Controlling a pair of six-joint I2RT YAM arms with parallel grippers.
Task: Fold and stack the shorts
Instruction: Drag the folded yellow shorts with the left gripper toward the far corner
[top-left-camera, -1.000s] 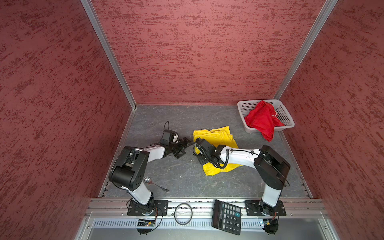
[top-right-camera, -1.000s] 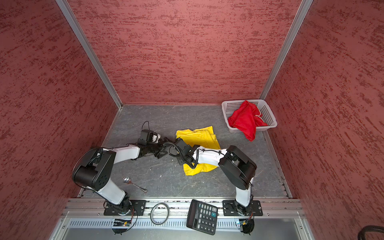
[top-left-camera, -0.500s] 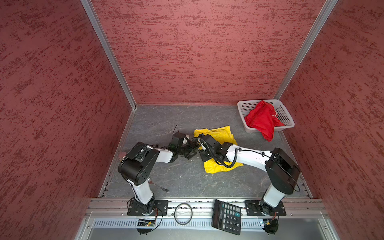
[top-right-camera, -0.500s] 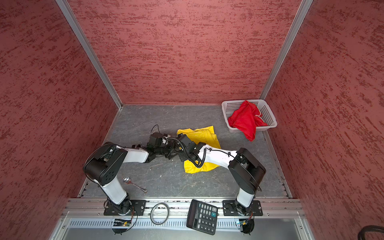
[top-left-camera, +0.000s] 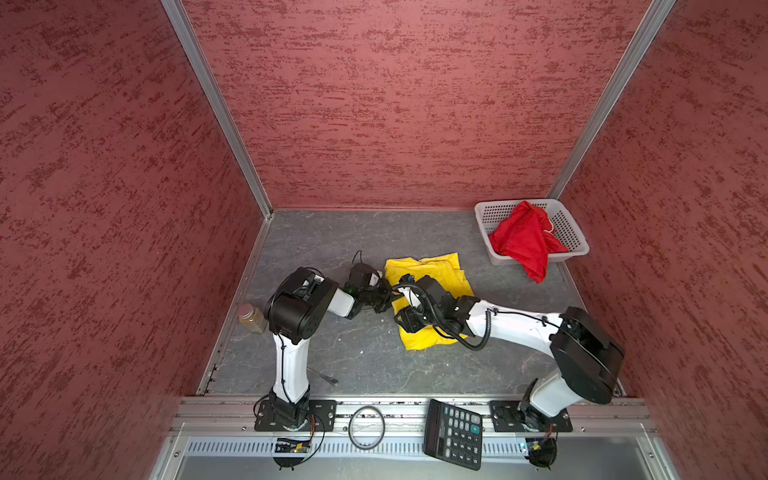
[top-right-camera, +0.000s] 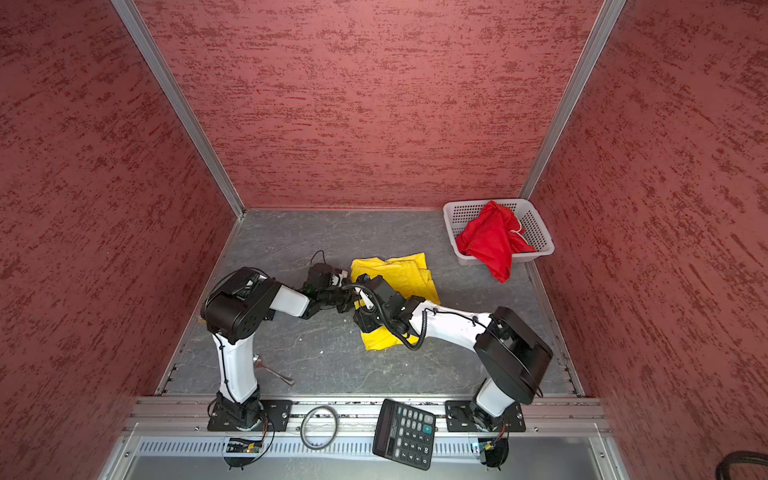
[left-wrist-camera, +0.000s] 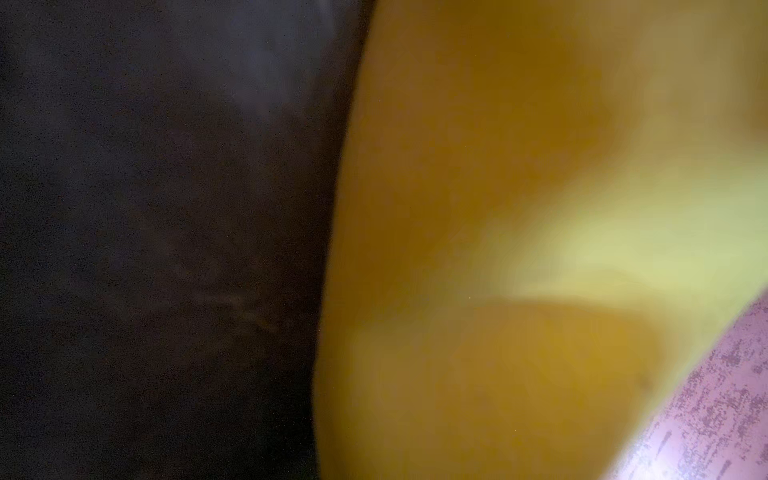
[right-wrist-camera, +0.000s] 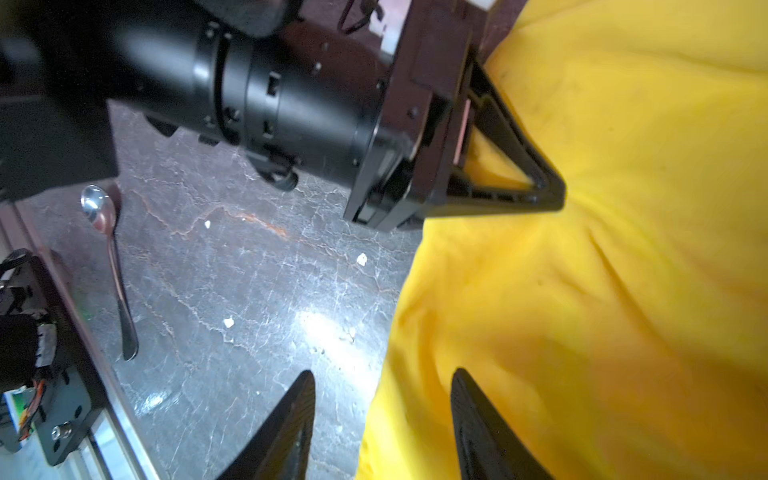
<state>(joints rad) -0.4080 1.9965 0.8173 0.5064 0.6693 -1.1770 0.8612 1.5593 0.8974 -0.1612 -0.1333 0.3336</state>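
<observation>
Left gripper (right-wrist-camera: 550, 195) clamped on edge of yellow shorts (right-wrist-camera: 623, 270), right gripper (right-wrist-camera: 382, 374) jaws apart astride that edge, red shorts (top-left-camera: 521, 241) in basket (top-left-camera: 570, 227), well apart from yellow shorts.

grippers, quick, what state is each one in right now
left gripper: closed, pinching the yellow shorts
right gripper: open, jaws apart over the edge of the yellow shorts, holding nothing

Two shorts (yellow pair (top-left-camera: 440, 270), red pair (top-left-camera: 519, 241)), one basket (top-left-camera: 569, 232), one calculator (top-left-camera: 455, 432)

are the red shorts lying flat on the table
No, the red shorts sit bunched in the white basket, one end hanging over its front rim.
</observation>
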